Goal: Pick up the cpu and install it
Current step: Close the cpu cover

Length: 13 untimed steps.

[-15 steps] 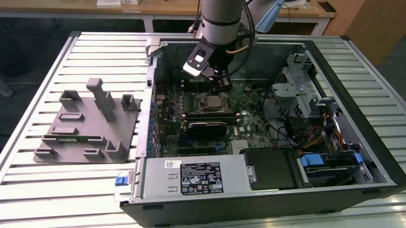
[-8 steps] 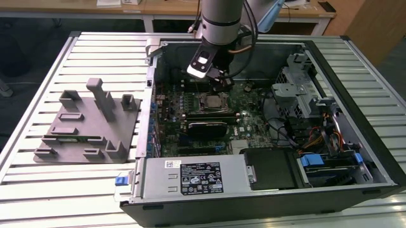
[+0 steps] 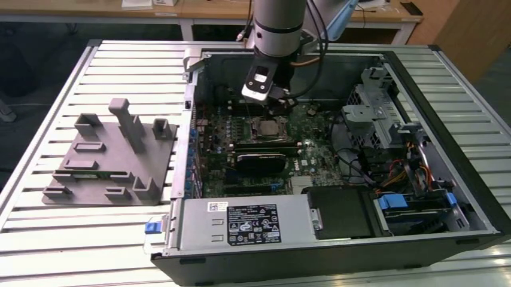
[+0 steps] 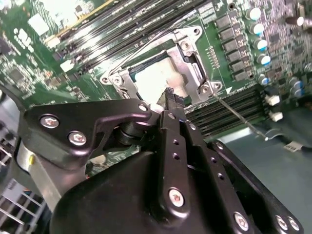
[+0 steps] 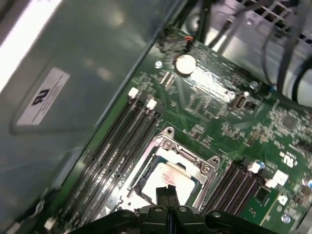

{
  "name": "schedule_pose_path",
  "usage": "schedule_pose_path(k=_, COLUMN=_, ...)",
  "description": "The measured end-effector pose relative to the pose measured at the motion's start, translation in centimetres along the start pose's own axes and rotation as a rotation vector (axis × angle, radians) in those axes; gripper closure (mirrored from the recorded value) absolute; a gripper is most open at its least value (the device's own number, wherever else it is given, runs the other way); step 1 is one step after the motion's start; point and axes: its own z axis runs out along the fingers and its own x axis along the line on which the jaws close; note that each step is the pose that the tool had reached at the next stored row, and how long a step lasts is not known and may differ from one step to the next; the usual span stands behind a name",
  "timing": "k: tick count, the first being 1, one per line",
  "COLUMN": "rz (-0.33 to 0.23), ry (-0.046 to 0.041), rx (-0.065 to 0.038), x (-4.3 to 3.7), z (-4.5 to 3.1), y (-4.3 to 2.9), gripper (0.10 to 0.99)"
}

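While the cpu [image 5: 168, 175] lies square and shiny silver in the socket [image 5: 191, 154], the gripper [image 5: 165, 190] hangs above, jaws closed, empty.

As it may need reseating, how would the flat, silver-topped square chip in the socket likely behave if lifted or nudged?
The flat, silver-topped square cpu looks rigid, so it should not flex. Its smooth shiny top is probably slippery. Lying flat inside the metal socket frame, it would hardly tip or roll.

A ribbed pale metal bench [image 3: 48, 251] spans the scene. Behind it stand light wooden desks [image 3: 215, 11] on white legs over dark floor [image 3: 40, 66], a wooden cabinet [image 3: 467, 30] at the exterior view's right.
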Motion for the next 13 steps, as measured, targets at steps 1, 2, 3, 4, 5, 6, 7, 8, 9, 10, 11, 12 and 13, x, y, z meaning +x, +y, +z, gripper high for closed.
schedule_pose_path(k=1, rz=-0.018, ry=0.0006, rx=0.0, x=0.0, z=0.0, y=0.0, gripper=0.98)
schedule_pose_path(k=2, rz=-0.036, ry=0.0012, rx=0.0, x=0.0, z=0.01, y=0.0, gripper=0.98)
schedule_pose_path(k=3, rz=-0.054, ry=0.0018, rx=0.001, x=0.0, z=0.01, y=0.0, gripper=0.98)
schedule_pose_path(k=4, rz=-0.072, ry=0.0024, rx=0.001, x=0.0, z=0.01, y=0.0, gripper=0.98)
schedule_pose_path(k=5, rz=-0.09, ry=0.003, rx=0.001, x=0.0, z=0.02, y=0.0, gripper=0.98)
schedule_pose_path(k=6, rz=-0.108, ry=0.0036, rx=0.001, x=0.0, z=0.02, y=0.0, gripper=0.98)
schedule_pose_path(k=7, rz=-0.126, ry=0.0042, rx=0.001, x=0.0, z=0.02, y=0.0, gripper=0.98)
schedule_pose_path(k=8, rz=-0.146, ry=0.0049, rx=0.002, x=0.0, z=0.03, y=0.0, gripper=0.98)
schedule_pose_path(k=9, rz=-0.163, ry=0.0055, rx=0.002, x=0.0, z=0.03, y=0.0, gripper=0.98)
schedule_pose_path(k=10, rz=-0.181, ry=0.0061, rx=0.002, x=0.0, z=0.03, y=0.0, gripper=0.98)
schedule_pose_path(k=11, rz=-0.199, ry=0.0068, rx=0.002, x=0.0, z=0.04, y=0.0, gripper=0.98)
schedule_pose_path(k=12, rz=-0.218, ry=0.0074, rx=0.002, x=0.0, z=0.04, y=0.0, gripper=0.98)
schedule_pose_path(k=13, rz=-0.236, ry=0.008, rx=0.002, x=0.0, z=0.04, y=0.0, gripper=0.98)
